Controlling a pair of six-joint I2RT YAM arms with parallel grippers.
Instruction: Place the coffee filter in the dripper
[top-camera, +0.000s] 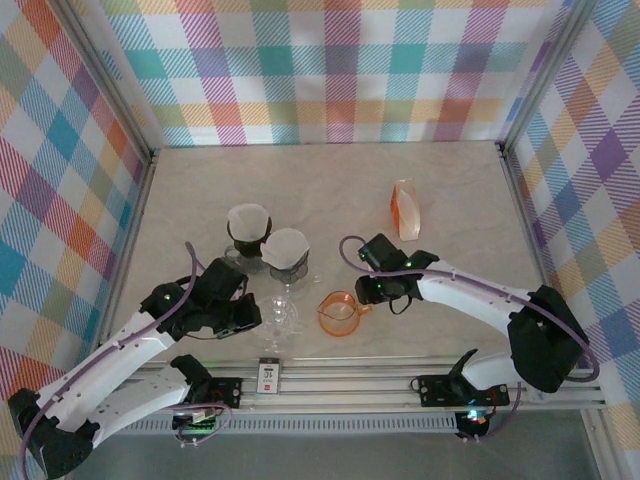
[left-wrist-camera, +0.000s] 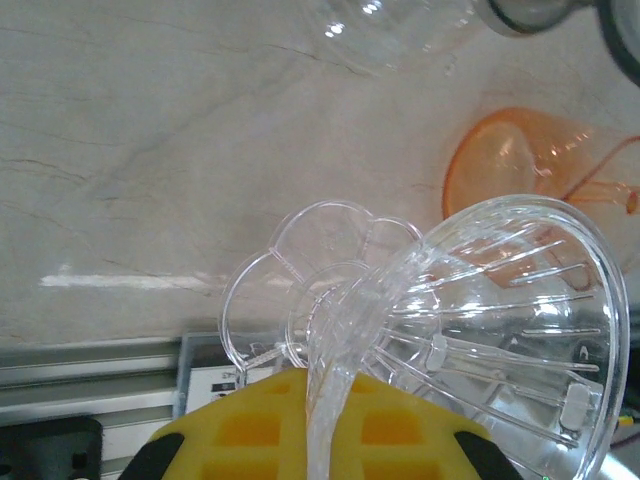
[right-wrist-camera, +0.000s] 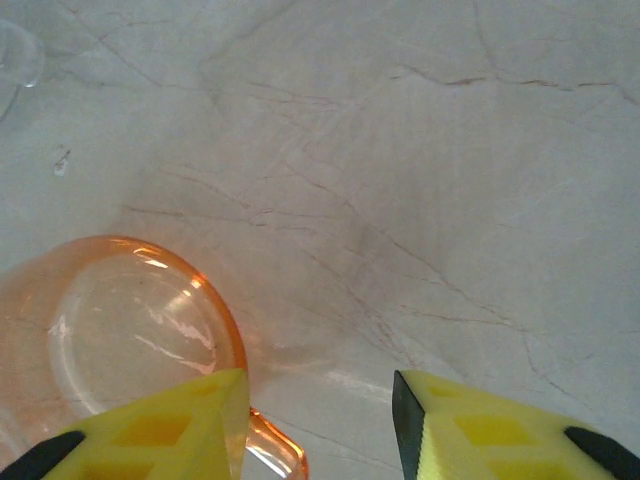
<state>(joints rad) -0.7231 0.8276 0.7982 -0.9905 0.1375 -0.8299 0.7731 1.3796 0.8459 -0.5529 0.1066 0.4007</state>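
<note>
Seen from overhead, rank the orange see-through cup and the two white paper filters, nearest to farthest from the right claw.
From the right gripper:
1. Orange see-through cup, just left of it.
2. Right-hand white paper filter, farther left.
3. Left-hand white paper filter, farthest left.

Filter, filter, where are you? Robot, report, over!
Left gripper shut on clear dripper. Right gripper open by orange cup. Filters untouched, behind clear dripper. Nothing blocks them.

The clear ribbed plastic dripper (left-wrist-camera: 510, 330) is glossy; the translucent orange plastic cup (right-wrist-camera: 110, 320) shines likewise; the pale veined tabletop (right-wrist-camera: 420, 160) looks smooth.
</note>
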